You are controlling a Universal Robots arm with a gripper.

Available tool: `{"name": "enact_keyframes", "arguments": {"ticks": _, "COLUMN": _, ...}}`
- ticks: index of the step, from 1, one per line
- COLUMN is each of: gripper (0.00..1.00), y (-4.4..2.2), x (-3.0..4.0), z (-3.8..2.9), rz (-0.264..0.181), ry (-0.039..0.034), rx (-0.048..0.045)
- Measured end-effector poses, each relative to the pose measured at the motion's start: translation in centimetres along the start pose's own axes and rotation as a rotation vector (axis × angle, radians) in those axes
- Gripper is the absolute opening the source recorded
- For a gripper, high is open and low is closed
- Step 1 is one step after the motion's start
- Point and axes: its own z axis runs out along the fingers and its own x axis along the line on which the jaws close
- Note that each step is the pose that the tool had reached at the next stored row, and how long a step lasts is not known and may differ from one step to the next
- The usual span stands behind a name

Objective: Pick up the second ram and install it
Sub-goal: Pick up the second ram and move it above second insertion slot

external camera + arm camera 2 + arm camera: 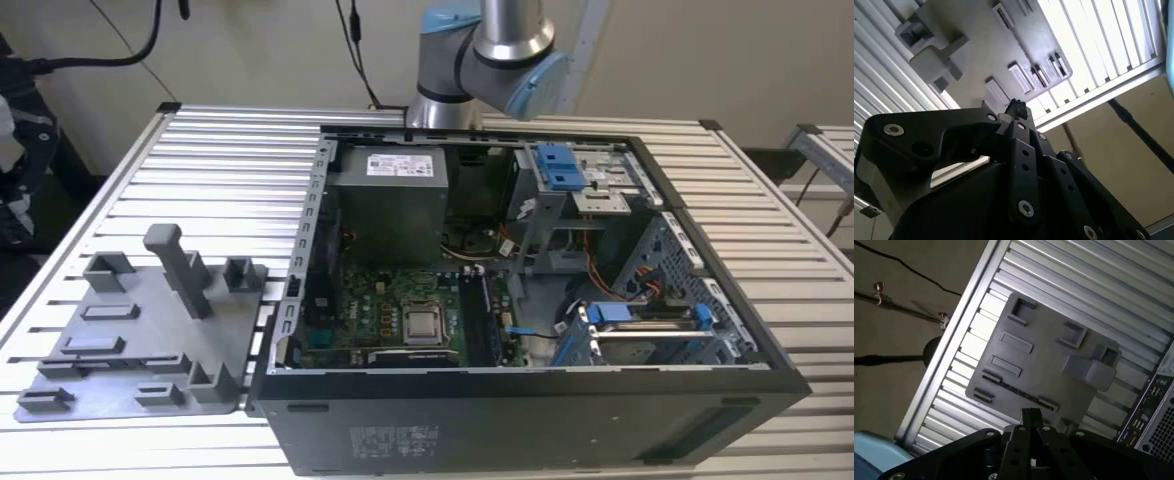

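Observation:
The second ram (1016, 389) looks like a long thin dark strip standing on edge between two small holders on the grey fixture plate (1044, 355). In the exterior view the same strip (118, 361) lies near the plate's front. My gripper (1030, 414) hangs high above the plate, well clear of the ram, with its black linkages converging to a point. In the second wrist view the gripper (1016, 106) shows its fingertips together with nothing between them.
An open computer case (534, 400) lies on the slatted metal table (227, 160) at the exterior view's right, with motherboard (400, 310), grey power-supply box (387, 195) and blue drive brackets (561, 165). Tall grey posts (180, 265) rise from the fixture plate. The arm (487, 60) stands behind the case.

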Motion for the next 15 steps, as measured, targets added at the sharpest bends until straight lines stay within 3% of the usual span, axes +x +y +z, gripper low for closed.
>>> {"name": "enact_keyframes", "arguments": {"ticks": 15, "gripper": 0.11, "y": 0.00, "x": 0.00, "z": 0.02, "rz": -0.224, "ry": 0.0082, "rx": 0.0023}}
